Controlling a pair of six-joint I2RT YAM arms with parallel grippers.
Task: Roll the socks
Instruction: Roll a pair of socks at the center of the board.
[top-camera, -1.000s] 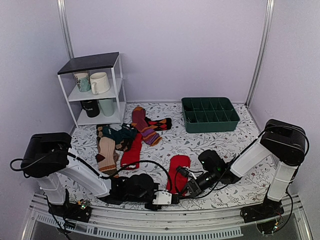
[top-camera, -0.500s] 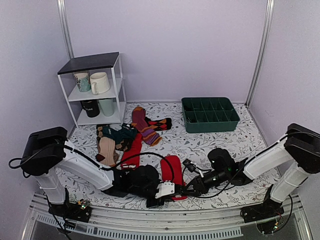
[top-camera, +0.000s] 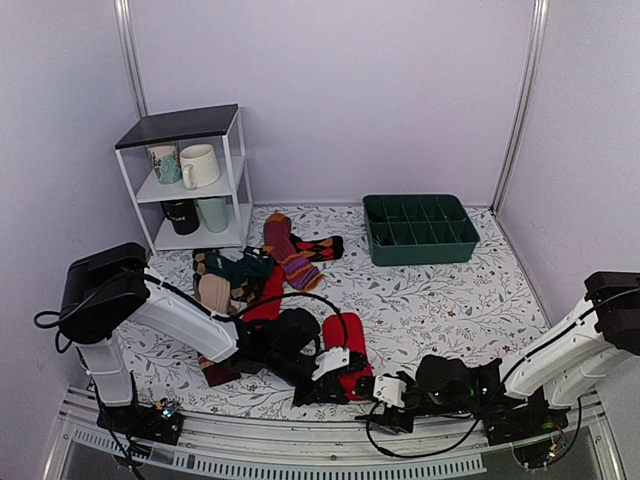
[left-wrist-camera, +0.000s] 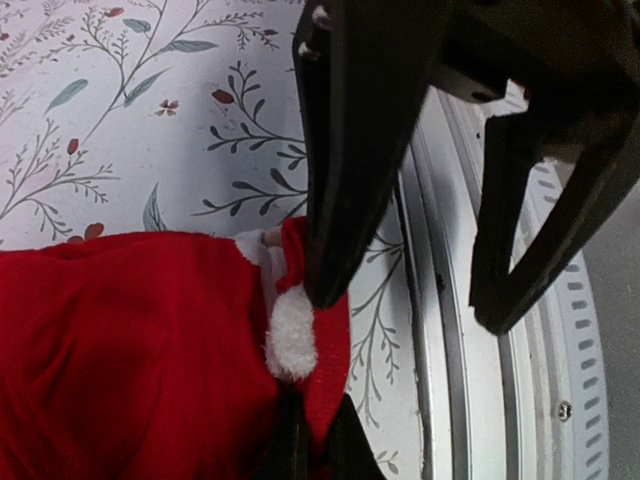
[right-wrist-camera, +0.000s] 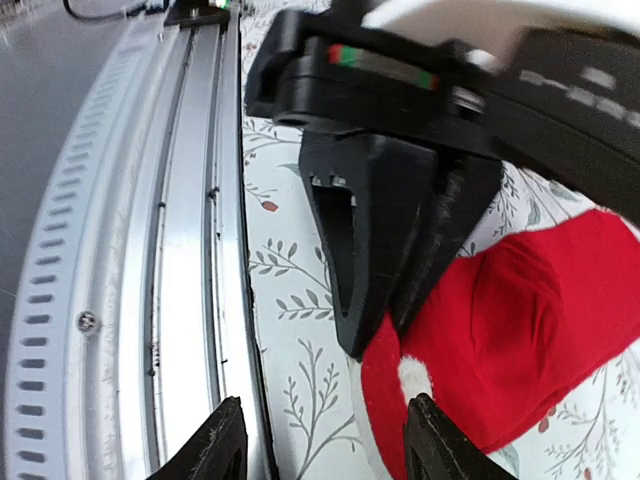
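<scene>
Two bright red knit socks (top-camera: 345, 340) lie on the floral-print bench (top-camera: 440, 300). One is stretched out farther back from the ribbed silver front rail (top-camera: 250, 432), partly under the left arm (top-camera: 190, 325). The other is bunched just behind that rail. The left tool (right-wrist-camera: 372, 335) is clenched on the bunched sock's edge. The right tool (right-wrist-camera: 326, 405), released and empty, hovers at the rail's inner side.

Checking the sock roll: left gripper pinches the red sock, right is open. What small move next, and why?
Probably bring the right gripper onto the red sock beside the left gripper pinching it: its jaws stand open and empty.
</scene>
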